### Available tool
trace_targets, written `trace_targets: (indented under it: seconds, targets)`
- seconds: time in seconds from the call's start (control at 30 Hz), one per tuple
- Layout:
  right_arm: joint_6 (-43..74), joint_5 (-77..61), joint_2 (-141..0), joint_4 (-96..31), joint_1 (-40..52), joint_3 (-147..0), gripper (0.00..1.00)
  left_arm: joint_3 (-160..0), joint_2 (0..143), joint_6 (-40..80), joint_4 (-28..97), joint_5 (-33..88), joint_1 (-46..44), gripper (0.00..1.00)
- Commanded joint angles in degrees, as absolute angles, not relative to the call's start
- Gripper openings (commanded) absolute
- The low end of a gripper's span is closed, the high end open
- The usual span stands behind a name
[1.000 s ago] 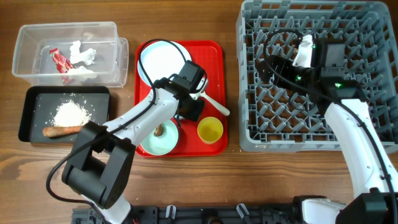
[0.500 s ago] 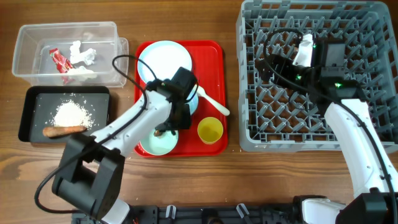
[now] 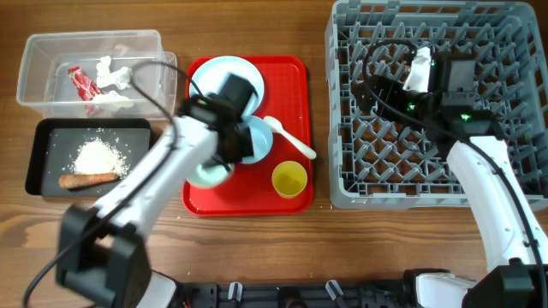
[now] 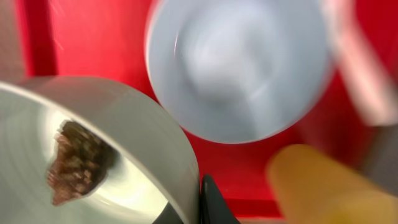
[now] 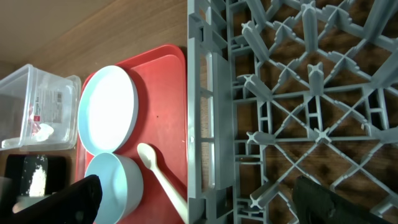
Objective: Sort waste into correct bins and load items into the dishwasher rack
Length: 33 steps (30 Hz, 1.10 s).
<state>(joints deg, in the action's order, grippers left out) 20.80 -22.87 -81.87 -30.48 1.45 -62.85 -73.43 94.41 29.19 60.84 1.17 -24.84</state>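
Observation:
My left gripper (image 3: 224,150) is shut on the rim of a pale green bowl (image 3: 205,176) over the red serving tray's left side. In the left wrist view one finger (image 4: 204,200) presses on the bowl's wall (image 4: 134,134), and a small brown lump (image 4: 78,160) lies inside. A second bowl (image 3: 257,139) (image 4: 242,62), a white plate (image 3: 223,79), a white spoon (image 3: 291,139) and a yellow cup (image 3: 289,180) are on the tray. My right gripper (image 3: 381,90) (image 5: 196,202) is open and empty over the grey dishwasher rack (image 3: 342,184).
The red tray (image 3: 295,77) lies between the bins and the rack. The clear tub (image 3: 43,51) holds a red-and-white wrapper (image 3: 83,83) and tissue (image 3: 116,75). The black tray (image 3: 43,158) holds rice crumbs (image 3: 98,156) and a carrot-like stick (image 3: 88,179).
My left gripper has closed on the bowl with the lump and moved it left and back from the tray's front. The right arm has not moved.

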Motion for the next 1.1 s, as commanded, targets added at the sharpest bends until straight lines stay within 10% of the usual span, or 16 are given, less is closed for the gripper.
trace_targets:
  seconds: [0.0,0.4,0.87,1.07]
  targets:
    - [21.17,-22.28,-82.19,-30.28,1.43,-63.29,1.00,-78.13,86.85,22.96,60.49,6.15,-13.10,0.04]
    - [21.15,-22.24,-82.19,-30.04,1.43,-63.29,1.00,-77.80,107.22,-21.58,64.16,71.68,38.76,0.04]
    - [21.10,-22.26,-82.19,-30.20,1.43,-63.29,1.00,-77.80,117.34,-12.62,76.93,90.37,42.68,0.04]
    - [20.99,-22.04,-82.19,-30.41,1.43,-63.29,1.00,-78.02,104.36,-31.40,83.15,83.53,37.23,0.04]
